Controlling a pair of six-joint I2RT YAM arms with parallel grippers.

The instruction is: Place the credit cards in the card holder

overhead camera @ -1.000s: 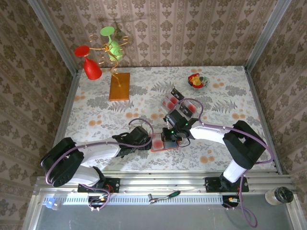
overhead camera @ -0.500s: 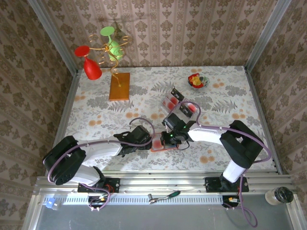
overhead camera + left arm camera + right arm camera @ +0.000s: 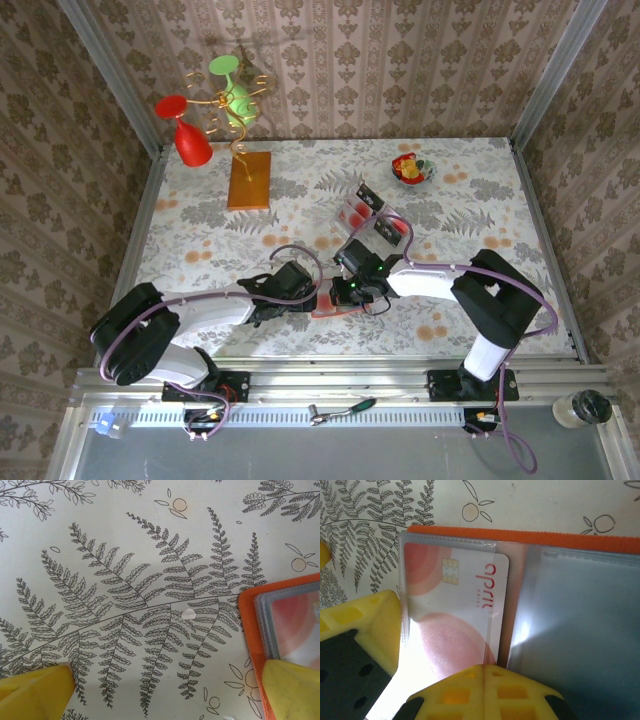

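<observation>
Near the front edge of the surface (image 3: 200,240) the card holder (image 3: 530,536) lies open and flat, w/ an orange rim and grey-blue see-through pockets inside. The L fingers (image 3: 292,685) are spread as wide as they go, w/ nothing between them. One yellow tip sits on the holder's orange corner & the other is over bare surface, so my guess is they pin the holder down. The R fingers (image 3: 455,695) are shut tight, tips together, w/ nothing pinched that I can see. They sit at the near end of the left pocket. In that pocket is one card (image 3: 465,580), red & white w/ a gold chip. Most of it is in, but its near end is hid under the R tips, so I can't say for sure it is all the way home. The pocket beside it shows just grey-blue. Farther back, well apart from the holder, more credit cards (image 3: 354,211) wait in a clear tray (image 3: 343,205). So approx 1 card is in & the rest are left to do. I think the next job is to finish this push, then fetch another card from the tray.
</observation>
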